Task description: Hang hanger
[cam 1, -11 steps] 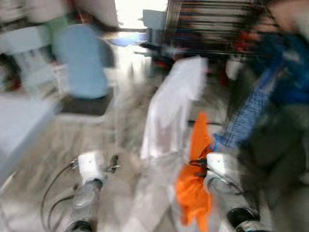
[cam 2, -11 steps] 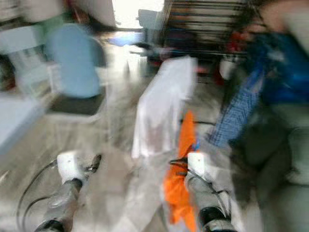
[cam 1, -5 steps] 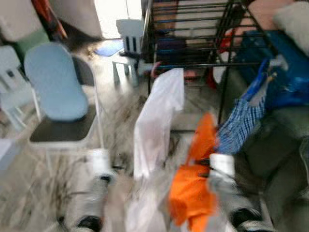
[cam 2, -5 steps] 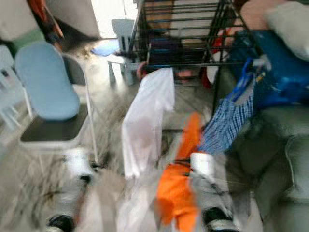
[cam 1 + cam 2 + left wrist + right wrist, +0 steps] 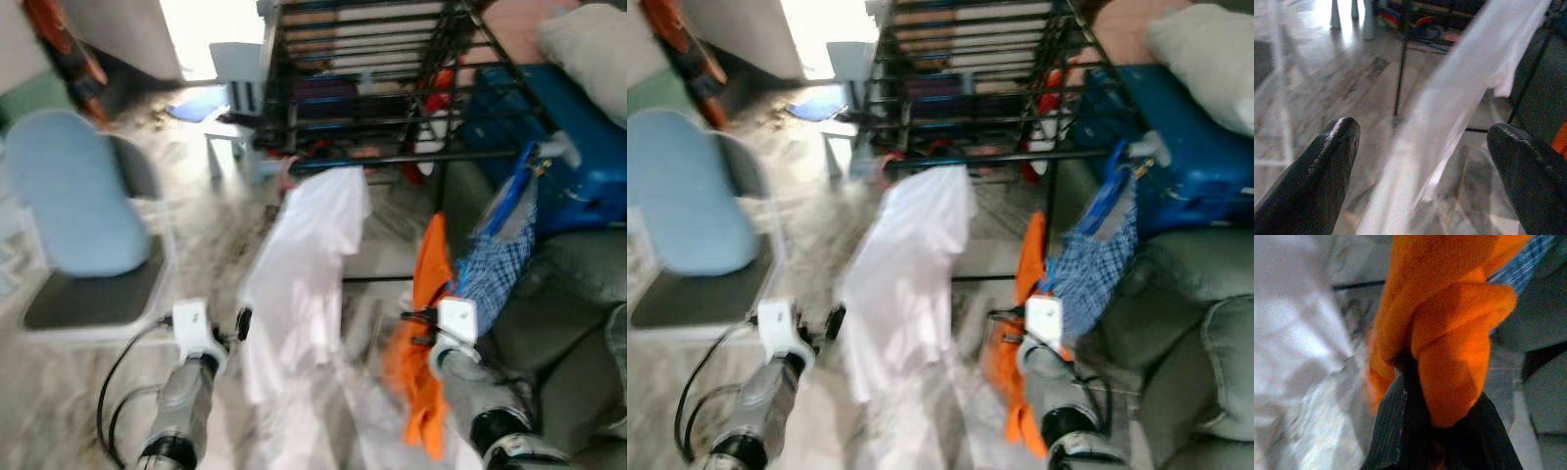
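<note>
Two grippers up as we close on the rack [image 5: 392,59], larger in frame than a second ago: right gripper [image 5: 1435,431] clamped on the orange garment [image 5: 416,343], left gripper [image 5: 1420,161] spread empty beside the white shirt [image 5: 304,264].

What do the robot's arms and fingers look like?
Both arms are silver tubes with black joints. Each wrist has a white boxy block. Looping black cables run beside the left arm. The fingers are long, black, with rounded tips; the right ones look ribbed.
</note>
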{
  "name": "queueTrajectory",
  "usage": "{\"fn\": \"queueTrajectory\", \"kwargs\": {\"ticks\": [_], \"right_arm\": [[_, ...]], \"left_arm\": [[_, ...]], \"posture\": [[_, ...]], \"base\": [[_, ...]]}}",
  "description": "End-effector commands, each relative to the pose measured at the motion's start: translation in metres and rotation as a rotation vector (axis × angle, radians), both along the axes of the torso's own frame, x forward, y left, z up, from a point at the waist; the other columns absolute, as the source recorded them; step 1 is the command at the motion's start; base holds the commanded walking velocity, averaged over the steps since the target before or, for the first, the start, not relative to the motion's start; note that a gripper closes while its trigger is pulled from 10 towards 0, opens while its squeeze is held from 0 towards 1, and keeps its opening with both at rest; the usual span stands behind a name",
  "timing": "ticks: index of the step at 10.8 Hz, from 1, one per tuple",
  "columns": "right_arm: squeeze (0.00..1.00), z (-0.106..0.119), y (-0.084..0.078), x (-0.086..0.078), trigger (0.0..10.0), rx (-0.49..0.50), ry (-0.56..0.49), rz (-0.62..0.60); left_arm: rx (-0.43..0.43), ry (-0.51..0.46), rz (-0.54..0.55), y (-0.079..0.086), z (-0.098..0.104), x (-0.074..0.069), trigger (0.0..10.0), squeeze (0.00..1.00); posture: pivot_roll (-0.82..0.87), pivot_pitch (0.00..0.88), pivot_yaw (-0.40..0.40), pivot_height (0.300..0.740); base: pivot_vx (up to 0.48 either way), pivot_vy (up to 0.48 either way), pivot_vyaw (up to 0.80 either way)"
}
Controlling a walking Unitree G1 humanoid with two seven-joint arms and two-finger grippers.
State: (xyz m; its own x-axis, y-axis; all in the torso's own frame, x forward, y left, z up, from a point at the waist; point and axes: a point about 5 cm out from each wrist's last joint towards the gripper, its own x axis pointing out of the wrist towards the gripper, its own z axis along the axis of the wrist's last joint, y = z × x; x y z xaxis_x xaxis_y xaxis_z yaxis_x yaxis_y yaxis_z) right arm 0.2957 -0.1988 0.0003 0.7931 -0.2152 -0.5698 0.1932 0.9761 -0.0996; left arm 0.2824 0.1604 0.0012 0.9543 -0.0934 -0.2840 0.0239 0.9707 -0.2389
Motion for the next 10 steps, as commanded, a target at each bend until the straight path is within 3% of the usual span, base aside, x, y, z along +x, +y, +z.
{"fn": "queueTrajectory", "kwargs": {"ticks": [1, 5, 7, 10], "right_arm": [[0.00, 0.008, 0.001, 0.008, 10.0, 0.000, -0.045, -0.009], [0.00, 0.007, 0.009, 0.007, 10.0, 0.012, -0.046, 0.000], [0.00, 0.003, 0.011, 0.002, 10.0, -0.009, -0.045, 0.020], [0.00, 0.020, 0.003, 0.011, 10.0, -0.078, -0.144, 0.022]], "left_arm": [[0.003, 0.019, -0.019, -0.001, -0.004, -0.003, 10.0, 0.00], [0.005, 0.027, -0.020, 0.000, -0.006, -0.006, 10.0, 0.00], [0.009, 0.031, -0.028, -0.002, -0.007, -0.007, 10.0, 0.00], [0.011, 0.036, -0.035, -0.002, -0.008, -0.008, 10.0, 0.00]], "posture": [[-0.15, 0.000, 0.067, 0.740], [-0.14, 0.000, 0.064, 0.740], [-0.15, 0.000, 0.068, 0.740], [-0.15, 0.000, 0.071, 0.740]], "base": [[0.337, 0.341, 0.00], [0.319, 0.339, 0.00], [0.000, 0.000, 0.00], [0.000, 0.000, 0.00]]}}
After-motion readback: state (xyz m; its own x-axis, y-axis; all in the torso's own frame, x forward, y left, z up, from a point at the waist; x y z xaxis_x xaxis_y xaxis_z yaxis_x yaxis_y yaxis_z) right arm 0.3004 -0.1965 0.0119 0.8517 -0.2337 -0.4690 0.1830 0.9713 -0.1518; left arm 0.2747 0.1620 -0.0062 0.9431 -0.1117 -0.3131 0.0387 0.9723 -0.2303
